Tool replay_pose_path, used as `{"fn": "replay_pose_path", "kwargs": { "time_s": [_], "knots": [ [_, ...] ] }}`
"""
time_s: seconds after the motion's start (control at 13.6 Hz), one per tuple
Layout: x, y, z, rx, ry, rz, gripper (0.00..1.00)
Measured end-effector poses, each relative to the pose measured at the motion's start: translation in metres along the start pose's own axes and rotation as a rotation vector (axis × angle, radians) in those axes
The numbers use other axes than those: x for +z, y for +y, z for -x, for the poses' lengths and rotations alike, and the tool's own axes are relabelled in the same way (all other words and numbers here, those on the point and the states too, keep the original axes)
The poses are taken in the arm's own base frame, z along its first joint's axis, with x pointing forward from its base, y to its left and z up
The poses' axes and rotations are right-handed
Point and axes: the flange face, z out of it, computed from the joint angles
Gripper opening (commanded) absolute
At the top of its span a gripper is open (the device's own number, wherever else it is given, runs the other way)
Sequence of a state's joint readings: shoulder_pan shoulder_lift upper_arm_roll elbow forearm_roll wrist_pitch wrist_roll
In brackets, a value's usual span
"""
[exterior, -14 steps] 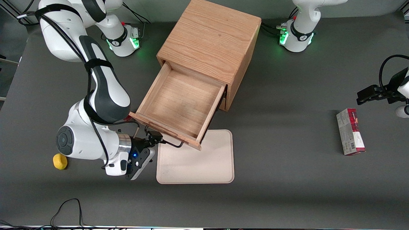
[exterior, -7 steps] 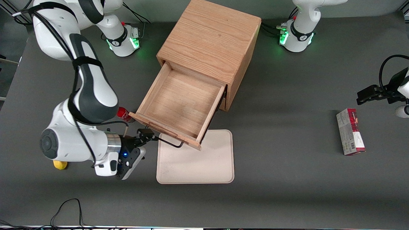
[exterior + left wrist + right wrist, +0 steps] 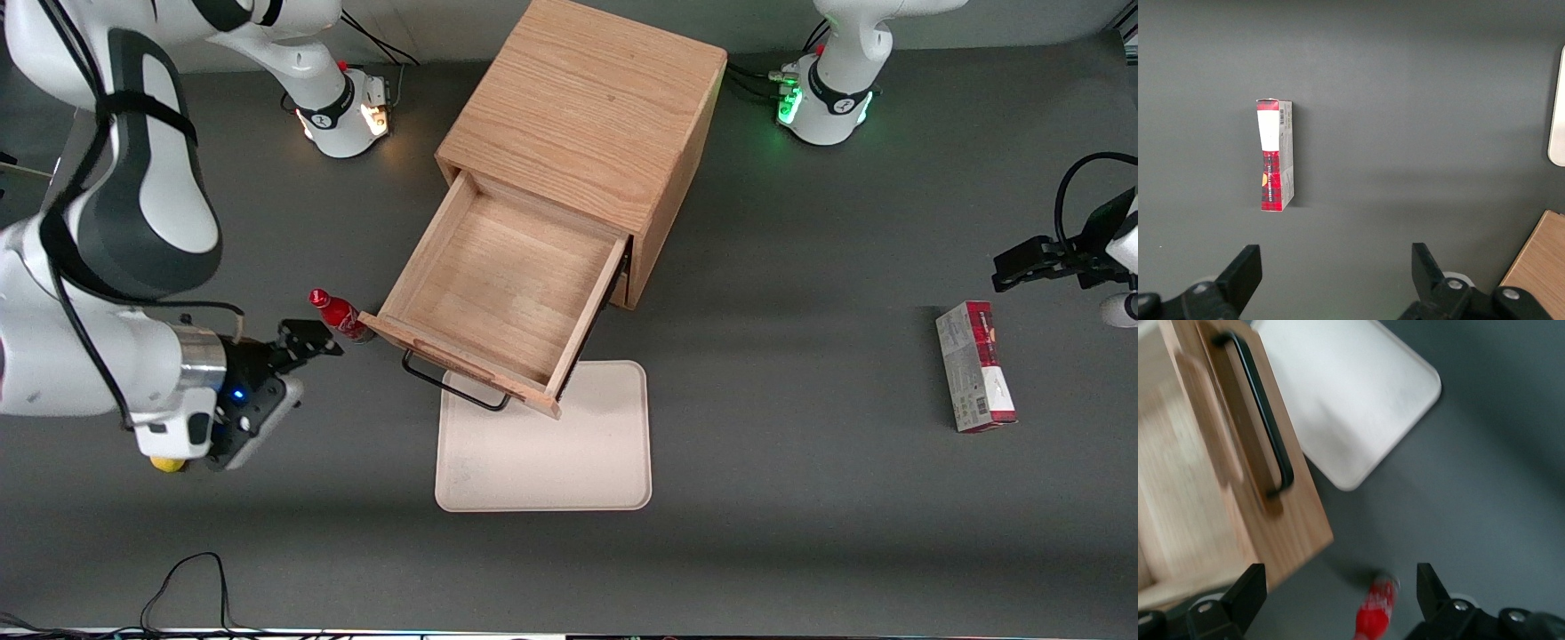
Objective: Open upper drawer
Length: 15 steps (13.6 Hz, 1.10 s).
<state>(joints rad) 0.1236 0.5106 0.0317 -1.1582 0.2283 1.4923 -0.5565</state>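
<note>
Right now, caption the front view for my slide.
Upper drawer pulled out over the tray; open gripper off its handle, beside a red bottle.

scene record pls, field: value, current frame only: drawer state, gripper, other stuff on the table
upper drawer: pulled out of the oak cabinet, inside bare
handle: black bar, nothing gripping it
gripper: open, holding nothing, clear of the handle, near the red bottle
tray: cream, under the drawer's front edge
red box: toward the parked arm's end
yellow object: mostly hidden under the working arm
</note>
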Motion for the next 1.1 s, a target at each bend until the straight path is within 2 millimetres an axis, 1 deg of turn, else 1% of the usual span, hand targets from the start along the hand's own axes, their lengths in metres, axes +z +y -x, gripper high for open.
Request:
{"fn": "replay_pose_path", "kwargs": {
  "time_s": [0.15, 0.22, 0.29, 0.44, 0.52, 0.59, 0.66, 0.81, 1.1],
  "knots": [
    [-0.010, -0.001, 0.038, 0.041, -0.036, 0.040, 1.00],
    [-0.012, -0.005, 0.056, 0.065, -0.047, 0.061, 1.00],
    [-0.011, -0.009, 0.074, 0.122, -0.057, 0.076, 1.00],
    [-0.003, -0.014, 0.115, 0.273, -0.066, 0.085, 1.00],
    [-0.001, -0.015, 0.133, 0.317, -0.069, 0.083, 1.00],
    [-0.003, -0.013, 0.150, 0.349, -0.074, 0.097, 1.00],
    [-0.010, -0.009, 0.164, 0.374, -0.079, 0.127, 1.00],
    [-0.032, -0.006, 0.183, 0.418, -0.054, 0.156, 0.98],
    [-0.063, -0.010, 0.205, 0.525, 0.014, 0.174, 0.99]
  ]
}}
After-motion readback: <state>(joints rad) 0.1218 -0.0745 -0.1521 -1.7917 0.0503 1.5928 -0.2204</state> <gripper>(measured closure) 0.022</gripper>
